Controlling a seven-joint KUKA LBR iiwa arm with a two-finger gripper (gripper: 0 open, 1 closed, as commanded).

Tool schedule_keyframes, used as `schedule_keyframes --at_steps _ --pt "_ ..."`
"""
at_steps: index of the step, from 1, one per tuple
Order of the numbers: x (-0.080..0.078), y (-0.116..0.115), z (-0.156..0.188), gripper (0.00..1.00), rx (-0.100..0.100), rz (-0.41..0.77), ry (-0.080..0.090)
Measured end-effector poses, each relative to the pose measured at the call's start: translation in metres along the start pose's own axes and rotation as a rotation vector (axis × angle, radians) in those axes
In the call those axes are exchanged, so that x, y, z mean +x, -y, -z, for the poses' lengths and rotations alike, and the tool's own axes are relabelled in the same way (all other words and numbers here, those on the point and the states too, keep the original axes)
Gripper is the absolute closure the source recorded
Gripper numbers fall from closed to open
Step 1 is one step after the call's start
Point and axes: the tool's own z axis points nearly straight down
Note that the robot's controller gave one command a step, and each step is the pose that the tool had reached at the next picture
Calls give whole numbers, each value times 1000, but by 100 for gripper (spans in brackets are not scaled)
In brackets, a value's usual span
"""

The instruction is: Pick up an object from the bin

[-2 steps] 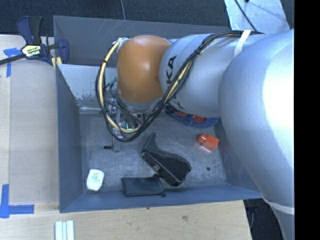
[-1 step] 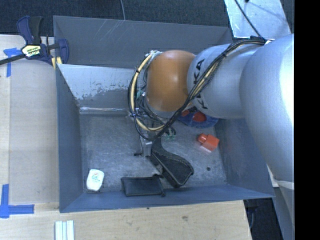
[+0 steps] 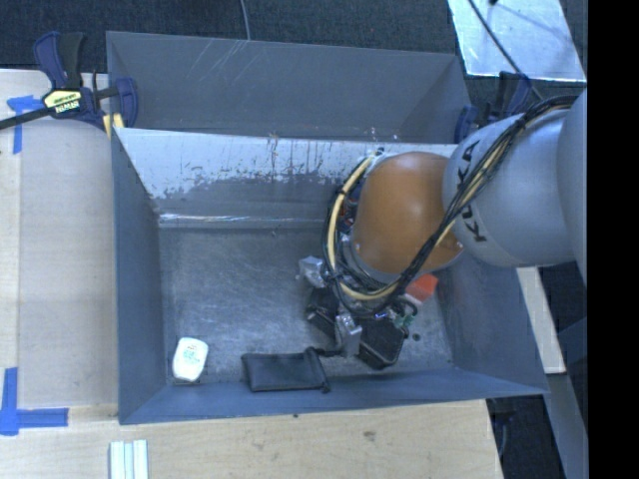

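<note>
Starting at the left of the bin, we see a small white rounded block lying alone in the near left corner, well apart from everything else. Further right, along the near wall, lies a flat black pouch-like piece, and its right end comes just beside the gripper. The gripper hangs low over the floor near the bin's near right side, under the wrist's orange cover. We cannot tell whether it is open or closed, nor whether anything is in it. The black piece is the nearest thing, so we take it as the likely pick. We judge it light, soft and liable to fold or sag, so we would take hold across its narrow width near the right end, where it seems to rise a little off the floor. Right of the gripper, a small red-orange thing peeks out beside the arm; what it is we cannot say.
</note>
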Motion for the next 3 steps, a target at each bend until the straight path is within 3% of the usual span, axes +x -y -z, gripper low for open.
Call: schedule_keyframes --at_steps 1,2,3 --pt "-4 -3 1 100 -2 3 5" --pt "8 -10 134 100 2 19 14" --pt "-5 -25 0 100 0 506 3"
